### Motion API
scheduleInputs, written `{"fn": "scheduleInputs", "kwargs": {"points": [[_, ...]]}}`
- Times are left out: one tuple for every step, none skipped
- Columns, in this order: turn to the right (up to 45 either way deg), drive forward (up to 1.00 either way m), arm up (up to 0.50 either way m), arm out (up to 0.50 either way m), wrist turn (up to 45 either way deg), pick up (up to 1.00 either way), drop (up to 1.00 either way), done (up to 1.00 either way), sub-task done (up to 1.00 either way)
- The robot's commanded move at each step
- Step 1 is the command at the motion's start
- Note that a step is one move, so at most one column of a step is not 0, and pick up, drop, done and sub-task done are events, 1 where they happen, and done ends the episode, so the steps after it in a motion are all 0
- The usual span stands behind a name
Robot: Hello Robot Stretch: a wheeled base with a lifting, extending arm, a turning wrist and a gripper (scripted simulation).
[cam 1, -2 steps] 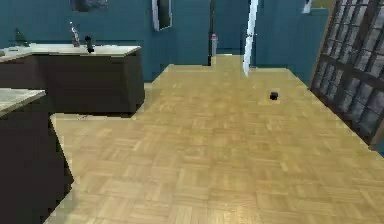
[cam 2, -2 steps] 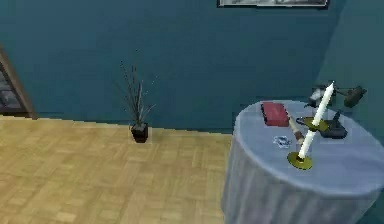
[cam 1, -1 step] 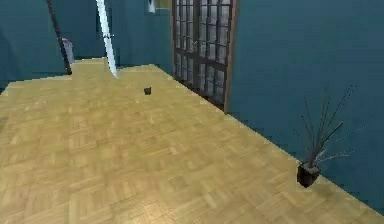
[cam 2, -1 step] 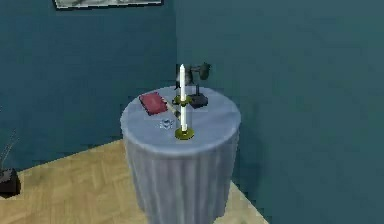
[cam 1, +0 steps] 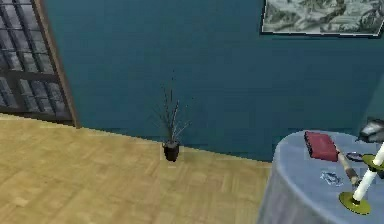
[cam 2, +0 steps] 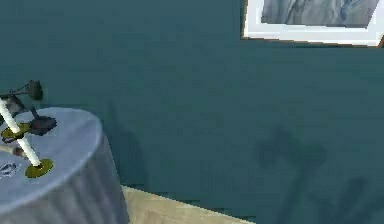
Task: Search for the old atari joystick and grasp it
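Observation:
A round table under a grey-blue cloth (cam 1: 300, 185) stands at the forward view's lower right. On it lie a dark red box (cam 1: 321, 146), a thin tan stick (cam 1: 349, 166) and a small glassy thing (cam 1: 330, 178), beside a white candle in a brass holder (cam 1: 364, 182). A dark grey thing (cam 1: 373, 130) sits at the right edge. In the arm side view the same table (cam 2: 75, 175) carries two white candles (cam 2: 25, 148) and a small dark thing with a flat base and a thin stalk (cam 2: 38, 122). I cannot tell whether that is the joystick.
A potted plant with bare twigs (cam 1: 171, 130) stands on the wooden floor (cam 1: 100, 175) against the teal wall. A glazed door or window (cam 1: 30, 60) is at the left. Framed pictures hang high on the wall (cam 1: 320, 17) (cam 2: 315, 20).

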Motion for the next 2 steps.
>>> {"fn": "scheduleInputs", "kwargs": {"points": [[45.0, 0.00, 0.00, 0.00, 0.0, 0.00, 0.00, 0.00, 0.00], [0.0, 0.40, 0.00, 0.00, 0.0, 0.00, 0.00, 0.00, 0.00]]}}
